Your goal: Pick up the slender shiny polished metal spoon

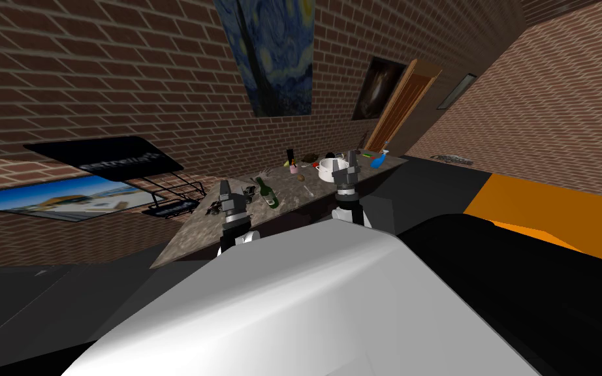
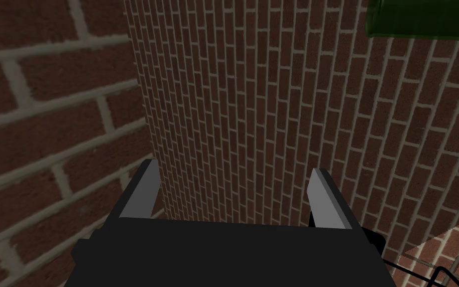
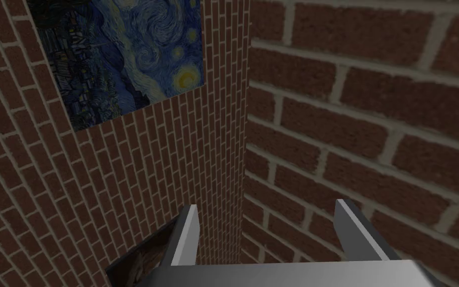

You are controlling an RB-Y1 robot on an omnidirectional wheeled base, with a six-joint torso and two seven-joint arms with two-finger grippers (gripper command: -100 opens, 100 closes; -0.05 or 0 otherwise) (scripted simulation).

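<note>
Standing above the counter with fingers spread and empty, apparently staged for a reach, the right gripper hangs just beside the pot and the left gripper well apart from it, while the spoon lies flat near the pot, untouched.

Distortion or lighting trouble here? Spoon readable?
Head view: rolled and wide, so the counter slants and the brick walls splay; flat light, no glare; the spoon shows as a thin sliver near the green bottle. Left wrist view: left hand open, evenly lit. Right wrist view: right hand open, likewise.
</note>
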